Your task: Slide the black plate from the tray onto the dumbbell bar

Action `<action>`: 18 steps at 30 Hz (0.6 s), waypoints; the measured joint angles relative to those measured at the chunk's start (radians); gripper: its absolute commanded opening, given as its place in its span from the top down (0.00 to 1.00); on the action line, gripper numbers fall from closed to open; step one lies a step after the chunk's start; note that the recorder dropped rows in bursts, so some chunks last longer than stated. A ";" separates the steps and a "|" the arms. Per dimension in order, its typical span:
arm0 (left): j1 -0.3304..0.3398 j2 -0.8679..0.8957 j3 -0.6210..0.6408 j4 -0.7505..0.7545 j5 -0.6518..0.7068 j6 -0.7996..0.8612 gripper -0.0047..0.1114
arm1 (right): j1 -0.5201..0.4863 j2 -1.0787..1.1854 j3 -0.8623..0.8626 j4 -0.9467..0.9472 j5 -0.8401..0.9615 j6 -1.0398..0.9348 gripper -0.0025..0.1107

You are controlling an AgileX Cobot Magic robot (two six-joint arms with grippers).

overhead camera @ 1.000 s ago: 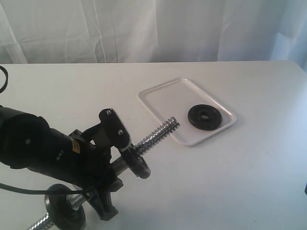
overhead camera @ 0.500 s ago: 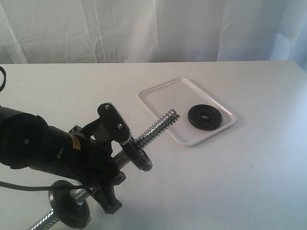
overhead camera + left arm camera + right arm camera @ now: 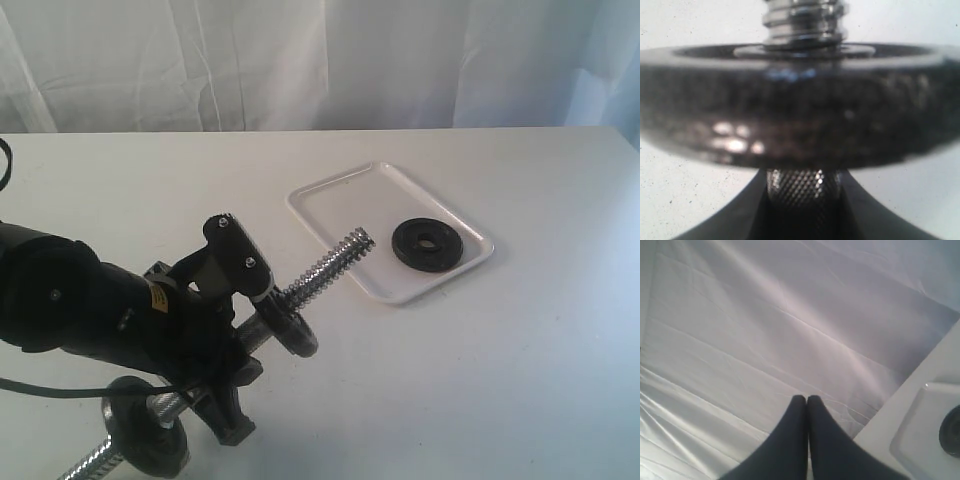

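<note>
Chrome dumbbell bar (image 3: 320,272), nudged upward a second ago, is now sitting steady in my clamped left gripper (image 3: 238,340), free thread aiming at the black plate (image 3: 426,244) lying untouched on the tray (image 3: 340,195), while my empty right gripper (image 3: 806,405) is on the move, shut.

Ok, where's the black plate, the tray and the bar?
black plate (image 3: 408,245), exterior view, on its ring, beside the hole
tray (image 3: 350,205), exterior view, on its bare floor
bar (image 3: 330,265), exterior view, on its threaded end
</note>
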 measured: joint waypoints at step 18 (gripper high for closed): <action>0.000 0.000 0.000 -0.002 -0.001 -0.002 0.96 | 0.036 1.182 -1.151 -0.145 0.948 -1.032 0.85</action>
